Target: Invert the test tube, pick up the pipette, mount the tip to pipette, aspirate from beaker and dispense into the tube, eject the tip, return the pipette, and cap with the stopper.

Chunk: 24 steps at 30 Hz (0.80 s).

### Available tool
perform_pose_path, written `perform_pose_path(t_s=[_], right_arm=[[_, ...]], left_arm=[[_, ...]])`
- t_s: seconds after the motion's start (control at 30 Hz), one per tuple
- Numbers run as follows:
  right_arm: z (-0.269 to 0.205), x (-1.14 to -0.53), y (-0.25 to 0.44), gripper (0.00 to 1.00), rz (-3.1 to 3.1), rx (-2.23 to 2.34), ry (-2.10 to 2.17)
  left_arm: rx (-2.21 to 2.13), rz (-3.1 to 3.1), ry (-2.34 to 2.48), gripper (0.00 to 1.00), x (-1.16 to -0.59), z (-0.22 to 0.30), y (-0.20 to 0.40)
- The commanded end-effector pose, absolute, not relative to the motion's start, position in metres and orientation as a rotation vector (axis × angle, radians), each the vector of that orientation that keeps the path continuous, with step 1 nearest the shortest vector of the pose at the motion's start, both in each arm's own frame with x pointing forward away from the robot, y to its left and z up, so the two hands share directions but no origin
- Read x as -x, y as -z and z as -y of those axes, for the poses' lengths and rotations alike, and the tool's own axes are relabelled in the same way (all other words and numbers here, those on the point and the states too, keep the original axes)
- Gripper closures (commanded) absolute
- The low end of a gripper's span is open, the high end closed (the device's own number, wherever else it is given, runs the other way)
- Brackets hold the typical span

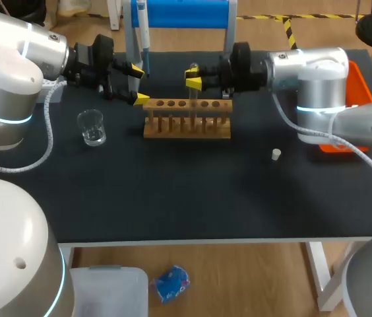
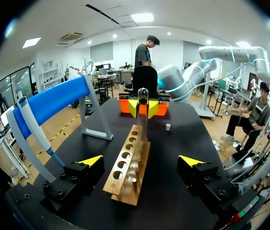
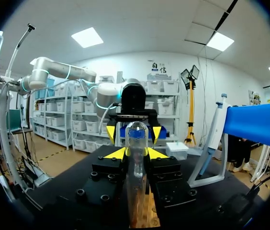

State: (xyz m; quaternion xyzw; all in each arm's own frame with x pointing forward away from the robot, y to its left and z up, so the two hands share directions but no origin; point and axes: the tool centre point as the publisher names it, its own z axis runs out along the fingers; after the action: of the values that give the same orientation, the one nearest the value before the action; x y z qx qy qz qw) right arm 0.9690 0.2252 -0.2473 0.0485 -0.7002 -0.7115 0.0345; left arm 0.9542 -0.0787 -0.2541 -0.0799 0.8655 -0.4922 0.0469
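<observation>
Plainly, in the head view our right fingers (image 1: 193, 82) are clamped on the test tube (image 1: 192, 92) over the middle of the wooden rack (image 1: 187, 125). Our left fingers (image 1: 138, 69) stand spread and empty at the rack's left end. The beaker (image 1: 92, 127) sits left of the rack, and the stopper (image 1: 276, 154) lies on the surface to the right, nearer.

In the left wrist view the tube (image 2: 143, 115) shows its rounded end up, with its lower part down at the rack (image 2: 128, 167). We cannot tell whether it has cleared its hole. We should lift it straight up before turning it.

In the right wrist view the yellow tips (image 3: 116, 153) grip the tube (image 3: 136, 172) near its upper end. We should keep that grip firm while turning and rotate slowly, clear of the left fingers (image 3: 110, 133) and the pipette (image 3: 215, 129).
</observation>
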Motion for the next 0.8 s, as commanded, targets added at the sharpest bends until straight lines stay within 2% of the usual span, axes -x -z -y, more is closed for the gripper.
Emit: perform_pose_path(t_s=[0.03,0.7,0.8], right_arm=[[-0.224,-0.966,0.24,1.0,2.168,-0.148,2.179],[-0.217,-0.956,0.197,1.0,2.083,-0.053,2.153],[-0.213,-0.954,0.189,1.0,2.084,0.011,2.081]], left_arm=[[0.243,-2.645,1.5,0.0,-0.955,0.078,0.254],[0.243,-2.645,1.5,0.0,-0.955,0.078,0.254],[0.053,-2.548,1.474,0.0,-0.948,0.082,0.244]])
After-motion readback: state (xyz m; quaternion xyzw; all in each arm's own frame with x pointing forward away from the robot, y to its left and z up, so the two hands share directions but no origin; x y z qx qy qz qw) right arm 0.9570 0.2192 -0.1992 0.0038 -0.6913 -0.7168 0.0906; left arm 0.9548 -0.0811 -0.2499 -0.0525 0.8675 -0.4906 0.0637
